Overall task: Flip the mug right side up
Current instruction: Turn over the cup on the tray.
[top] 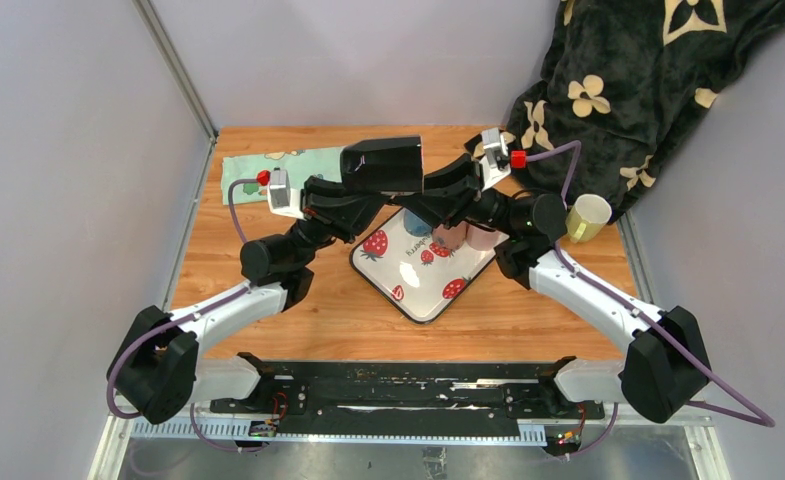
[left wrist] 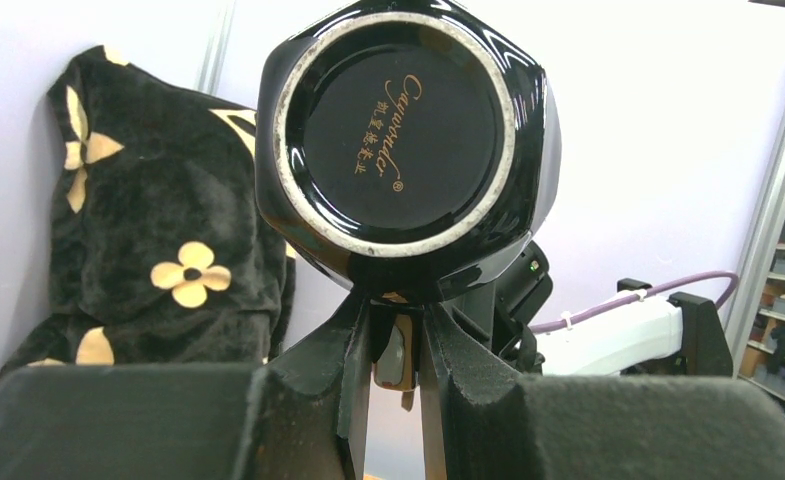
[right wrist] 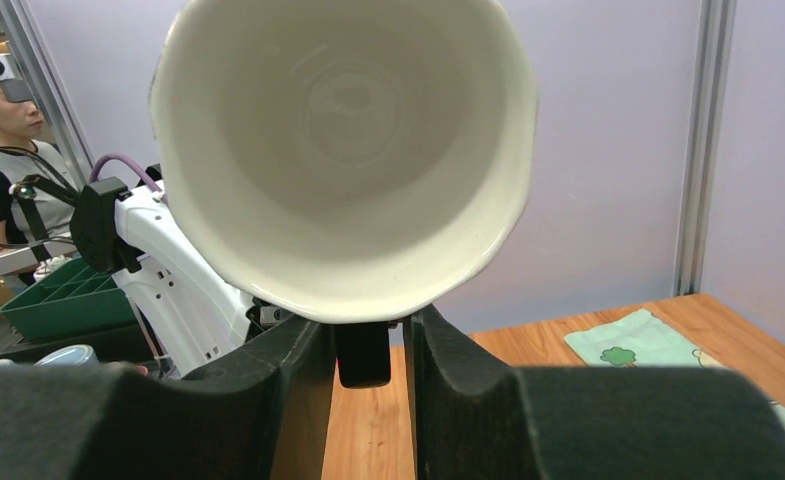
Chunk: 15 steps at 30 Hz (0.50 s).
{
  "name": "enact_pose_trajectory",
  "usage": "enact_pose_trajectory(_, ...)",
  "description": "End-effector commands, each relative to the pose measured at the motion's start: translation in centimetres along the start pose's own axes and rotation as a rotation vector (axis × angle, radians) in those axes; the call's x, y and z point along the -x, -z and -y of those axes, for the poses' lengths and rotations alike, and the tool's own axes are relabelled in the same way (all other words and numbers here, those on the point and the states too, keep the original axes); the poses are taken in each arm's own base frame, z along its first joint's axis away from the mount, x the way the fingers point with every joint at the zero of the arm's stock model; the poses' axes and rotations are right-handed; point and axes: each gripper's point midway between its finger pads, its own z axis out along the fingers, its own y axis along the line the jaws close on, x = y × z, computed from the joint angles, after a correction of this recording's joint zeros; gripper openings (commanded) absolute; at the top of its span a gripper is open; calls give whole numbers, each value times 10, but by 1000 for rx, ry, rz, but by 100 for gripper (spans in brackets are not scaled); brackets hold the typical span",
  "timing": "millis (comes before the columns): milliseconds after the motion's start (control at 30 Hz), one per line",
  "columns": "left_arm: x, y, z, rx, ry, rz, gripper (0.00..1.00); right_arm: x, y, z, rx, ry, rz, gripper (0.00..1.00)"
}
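A black mug (top: 383, 164) with a cream inside is held in the air on its side above the tray, handle down. The left wrist view shows its base (left wrist: 400, 120) with gold lettering; the right wrist view shows its open mouth (right wrist: 343, 150). My left gripper (top: 370, 198) comes from the left, and its fingers (left wrist: 396, 320) are closed on the handle under the mug. My right gripper (top: 415, 198) comes from the right. Its jaws (right wrist: 368, 345) stand around the black handle (right wrist: 362, 352), with a thin gap on one side.
A white strawberry-print tray (top: 408, 290) lies under the mug with pink cups (top: 468, 237) on its far corner. A cream mug (top: 588, 215) stands at the right edge. A green cloth (top: 268, 162) lies at the back left, and a black flowered blanket (top: 628, 90) at the back right.
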Motion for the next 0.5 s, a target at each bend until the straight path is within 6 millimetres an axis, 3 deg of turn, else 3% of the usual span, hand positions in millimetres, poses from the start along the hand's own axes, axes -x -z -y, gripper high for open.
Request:
enact_pose_trajectory(0,14,-9,25,-98,-35,33,0,13,-10,-12,44,29,29,35)
enact_pose_trajectory(200,15,-9,24,-96,-37,35,0,14,-9,-12,38,32,34,21)
enact_pose_trajectory(467,13,-8,24,-92,-36,32,0,18,-7,-12,14,34,58,15)
